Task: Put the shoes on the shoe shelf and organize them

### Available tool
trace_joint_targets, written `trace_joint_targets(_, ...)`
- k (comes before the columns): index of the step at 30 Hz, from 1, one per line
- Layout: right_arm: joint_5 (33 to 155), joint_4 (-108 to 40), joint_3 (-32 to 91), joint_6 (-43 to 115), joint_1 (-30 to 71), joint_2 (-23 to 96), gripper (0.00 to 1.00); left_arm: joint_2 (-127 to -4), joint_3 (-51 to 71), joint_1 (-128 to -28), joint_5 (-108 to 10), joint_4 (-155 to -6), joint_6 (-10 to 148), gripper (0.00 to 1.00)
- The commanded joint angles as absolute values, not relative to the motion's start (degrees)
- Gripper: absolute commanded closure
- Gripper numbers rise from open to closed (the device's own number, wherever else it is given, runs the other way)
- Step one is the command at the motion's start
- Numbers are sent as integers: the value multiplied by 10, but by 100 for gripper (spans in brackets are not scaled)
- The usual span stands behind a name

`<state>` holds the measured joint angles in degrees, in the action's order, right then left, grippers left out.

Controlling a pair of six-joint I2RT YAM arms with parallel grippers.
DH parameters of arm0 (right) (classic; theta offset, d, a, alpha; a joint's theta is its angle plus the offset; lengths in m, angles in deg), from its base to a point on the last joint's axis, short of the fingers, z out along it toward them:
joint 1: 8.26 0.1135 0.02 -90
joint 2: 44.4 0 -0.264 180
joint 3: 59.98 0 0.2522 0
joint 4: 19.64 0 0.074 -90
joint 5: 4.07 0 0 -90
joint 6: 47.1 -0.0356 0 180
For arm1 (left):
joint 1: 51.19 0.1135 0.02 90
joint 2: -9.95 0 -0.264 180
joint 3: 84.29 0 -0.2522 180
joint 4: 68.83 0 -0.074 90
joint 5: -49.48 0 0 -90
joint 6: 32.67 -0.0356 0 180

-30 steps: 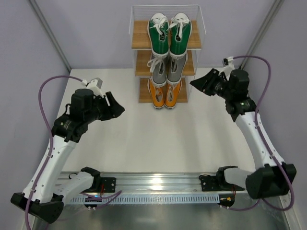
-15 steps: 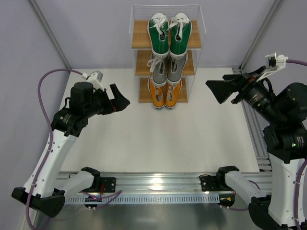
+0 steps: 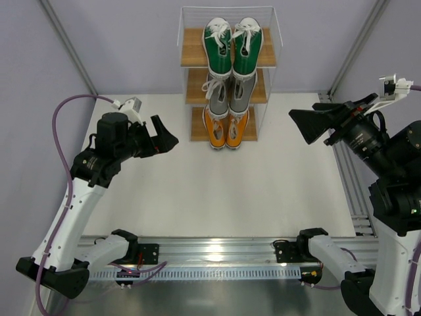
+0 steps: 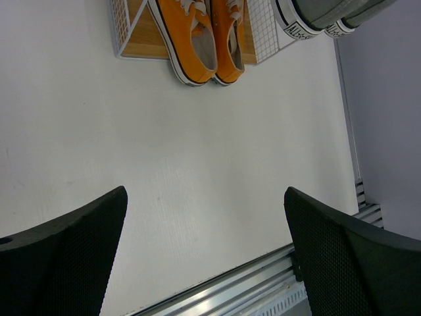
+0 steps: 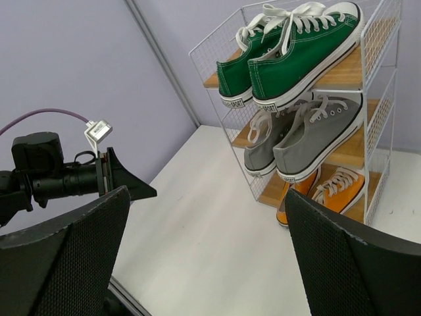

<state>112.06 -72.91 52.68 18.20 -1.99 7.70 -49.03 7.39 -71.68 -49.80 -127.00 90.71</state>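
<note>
The shoe shelf [image 3: 192, 47] stands at the back of the table. The green pair [image 3: 231, 46] is on the top board, the grey pair [image 3: 229, 95] on the middle board and the orange pair [image 3: 225, 128] on the bottom board. The right wrist view shows the shelf [image 5: 381, 49] with the green [image 5: 296, 46], grey [image 5: 309, 141] and orange [image 5: 329, 191] pairs. The left wrist view shows the orange pair [image 4: 204, 39] and the grey heels [image 4: 316, 16]. My left gripper [image 3: 163, 137] is open and empty, left of the shelf. My right gripper [image 3: 309, 125] is open and empty, raised at the right.
A metal rail [image 3: 217, 253] carries the arm bases along the table's near edge. Another rail [image 3: 348, 191] runs along the right edge. Grey walls with metal posts [image 3: 66, 46] close in the back and sides.
My right arm has swung up and back to the right, away from the shelf. My left gripper has lifted slightly toward the shelf side. The shoes have not moved.
</note>
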Motion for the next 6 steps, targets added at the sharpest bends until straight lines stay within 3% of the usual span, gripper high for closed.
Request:
trace_joint_targets(1,1140,-726,538,161,-20,84,0,-489,63,-714,-512,-1253,896,0)
trace_joint_targets(6,1166,-754,549,168,-20,105,0,-488,61,-714,-512,-1253,896,0)
